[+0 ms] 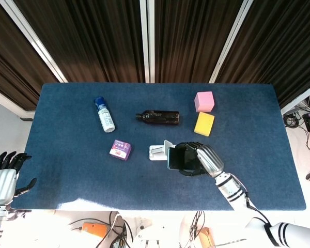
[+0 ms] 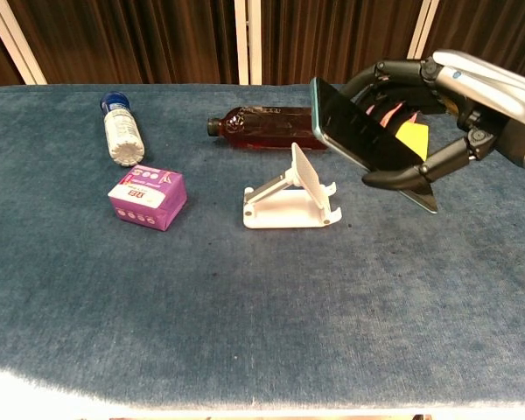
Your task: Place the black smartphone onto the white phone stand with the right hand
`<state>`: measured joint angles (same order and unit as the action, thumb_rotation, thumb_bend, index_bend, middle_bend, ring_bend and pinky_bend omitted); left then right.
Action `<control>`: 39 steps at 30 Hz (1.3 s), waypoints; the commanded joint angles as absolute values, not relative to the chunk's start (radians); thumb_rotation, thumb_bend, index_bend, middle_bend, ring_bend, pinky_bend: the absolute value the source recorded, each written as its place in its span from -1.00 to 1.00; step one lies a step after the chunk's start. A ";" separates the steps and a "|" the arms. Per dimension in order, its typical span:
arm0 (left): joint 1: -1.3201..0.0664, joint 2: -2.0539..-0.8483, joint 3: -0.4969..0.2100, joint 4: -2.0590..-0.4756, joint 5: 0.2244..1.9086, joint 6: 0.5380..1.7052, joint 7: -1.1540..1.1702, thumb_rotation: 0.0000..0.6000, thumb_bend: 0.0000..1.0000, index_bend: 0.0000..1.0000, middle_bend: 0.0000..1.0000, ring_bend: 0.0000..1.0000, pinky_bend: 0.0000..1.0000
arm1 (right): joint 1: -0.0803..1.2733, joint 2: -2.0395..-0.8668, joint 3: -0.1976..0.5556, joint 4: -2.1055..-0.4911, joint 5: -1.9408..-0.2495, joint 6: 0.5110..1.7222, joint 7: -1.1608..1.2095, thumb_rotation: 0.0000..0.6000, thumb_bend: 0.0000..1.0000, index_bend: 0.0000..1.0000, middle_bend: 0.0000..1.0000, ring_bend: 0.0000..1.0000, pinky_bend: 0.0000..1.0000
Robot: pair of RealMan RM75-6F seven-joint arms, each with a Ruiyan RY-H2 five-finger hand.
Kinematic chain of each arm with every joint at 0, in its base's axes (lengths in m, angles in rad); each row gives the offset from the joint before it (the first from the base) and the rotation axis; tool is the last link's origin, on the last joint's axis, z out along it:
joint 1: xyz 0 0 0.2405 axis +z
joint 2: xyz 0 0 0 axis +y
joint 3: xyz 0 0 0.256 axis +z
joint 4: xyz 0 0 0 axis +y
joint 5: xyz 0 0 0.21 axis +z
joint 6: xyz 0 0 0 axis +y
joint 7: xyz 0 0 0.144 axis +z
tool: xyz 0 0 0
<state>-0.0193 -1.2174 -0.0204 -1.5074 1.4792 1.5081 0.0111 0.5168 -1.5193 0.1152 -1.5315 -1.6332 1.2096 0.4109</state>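
Observation:
My right hand [image 2: 459,101] [image 1: 199,158] holds the black smartphone [image 2: 359,136] [image 1: 174,157] in the air, tilted, its screen facing the chest camera. It hangs just above and to the right of the white phone stand [image 2: 293,197] [image 1: 159,151], which sits on the blue table with its back plate raised. The phone is apart from the stand. My left hand [image 1: 8,175] hovers off the table's left front corner, fingers spread and holding nothing.
A dark brown bottle [image 2: 276,127] lies behind the stand. A pink cube [image 1: 204,101] and a yellow sponge [image 1: 204,123] sit at the back right, partly hidden by my hand in the chest view. A purple box [image 2: 147,196] and a small white bottle [image 2: 121,131] lie to the left.

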 commanded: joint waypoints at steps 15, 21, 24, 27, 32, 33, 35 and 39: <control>-0.013 -1.198 -0.021 -1.548 1.468 1.510 0.047 1.00 -0.64 -0.51 -0.63 -0.81 -1.00 | 0.693 -1.836 0.155 -1.011 -1.641 1.223 0.895 1.00 0.05 0.17 -0.11 -0.33 -0.12; -0.014 -1.197 -0.021 -1.551 1.463 1.506 0.050 1.00 -0.64 -0.51 -0.63 -0.81 -1.00 | 0.713 -1.912 0.134 -0.856 -1.654 1.259 1.000 1.00 0.05 0.11 -0.13 -0.35 -0.13; -0.015 -1.195 -0.022 -1.555 1.464 1.506 0.054 1.00 -0.64 -0.52 -0.63 -0.81 -1.00 | 0.718 -1.943 0.129 -0.796 -1.651 1.270 1.046 1.00 0.05 0.10 -0.14 -0.36 -0.14; -0.016 -1.194 -0.024 -1.559 1.462 1.504 0.057 1.00 -0.64 -0.51 -0.63 -0.81 -1.00 | 0.721 -1.970 0.125 -0.752 -1.644 1.278 1.085 1.00 0.05 0.09 -0.15 -0.37 -0.14; -0.018 -1.195 -0.024 -1.557 1.459 1.499 0.057 1.00 -0.64 -0.51 -0.63 -0.81 -1.00 | 0.722 -2.002 0.115 -0.695 -1.635 1.283 1.129 1.00 0.05 0.07 -0.17 -0.40 -0.14; -0.018 -1.196 -0.024 -1.556 1.459 1.499 0.056 1.00 -0.64 -0.51 -0.63 -0.81 -1.00 | 0.723 -2.007 0.114 -0.686 -1.633 1.284 1.133 1.00 0.05 0.06 -0.17 -0.40 -0.14; -0.017 -1.197 -0.024 -1.554 1.458 1.499 0.054 1.00 -0.64 -0.52 -0.63 -0.82 -1.00 | 0.725 -2.015 0.109 -0.668 -1.633 1.286 1.144 1.00 0.05 0.04 -0.18 -0.40 -0.14; -0.017 -1.198 -0.024 -1.551 1.456 1.498 0.052 1.00 -0.65 -0.52 -0.63 -0.82 -1.00 | 0.728 -2.027 0.105 -0.643 -1.628 1.289 1.154 1.00 0.04 -0.02 -0.22 -0.43 -0.18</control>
<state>-0.0170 -1.1979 -0.0240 -1.5510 1.4565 1.4979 0.0518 0.7268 -2.0236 0.1061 -0.6475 -1.6306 1.2875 1.1510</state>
